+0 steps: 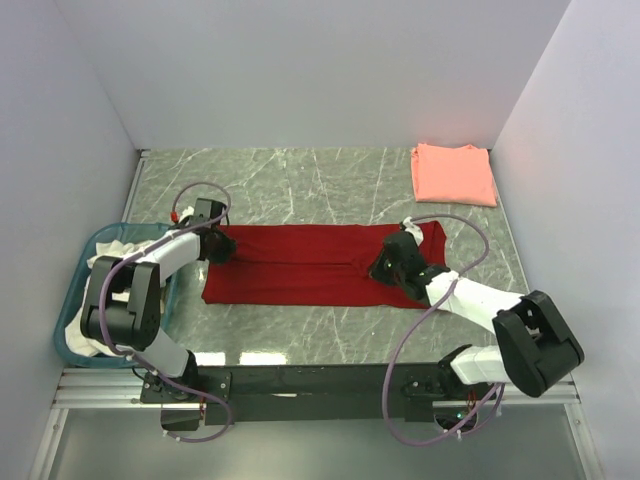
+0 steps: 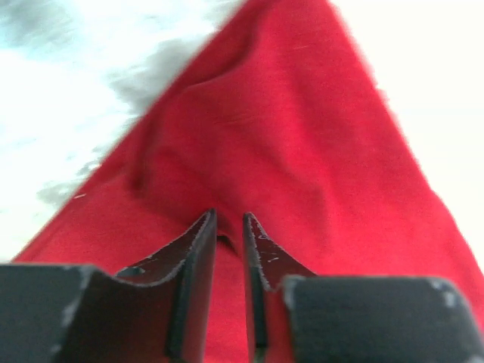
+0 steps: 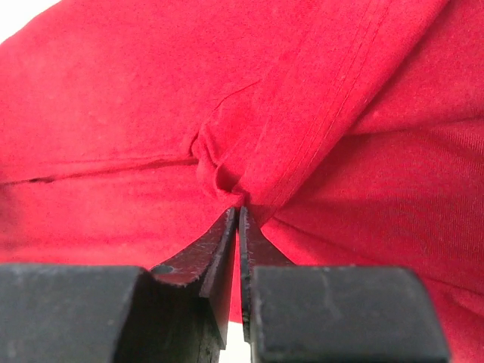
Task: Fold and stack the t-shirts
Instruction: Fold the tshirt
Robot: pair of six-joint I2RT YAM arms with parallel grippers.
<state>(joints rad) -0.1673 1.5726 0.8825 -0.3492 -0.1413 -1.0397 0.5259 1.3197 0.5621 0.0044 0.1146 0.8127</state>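
The deep red t-shirt point(image 1: 300, 268) lies on the marble table as a long flat band folded lengthwise. At its left end my left gripper point(image 1: 222, 245) is pressed down on the cloth point(image 2: 287, 136). Its jaws point(image 2: 229, 217) stand a narrow gap apart, and a small ridge of red cloth rises between the tips. At the band's right end my right gripper point(image 1: 385, 262) is down on the shirt. In the right wrist view its jaws point(image 3: 237, 210) are nearly together, and a bunched fold of red cloth point(image 3: 215, 170) is pinched at the tips. The salmon-pink t-shirt point(image 1: 453, 173) lies folded at the back right corner.
A blue basket point(image 1: 75, 270) holding white cloth point(image 1: 100, 258) stands at the left edge, beside the left arm. White walls close in the table on the left, back and right. The arms' base rail point(image 1: 320, 380) runs along the near edge.
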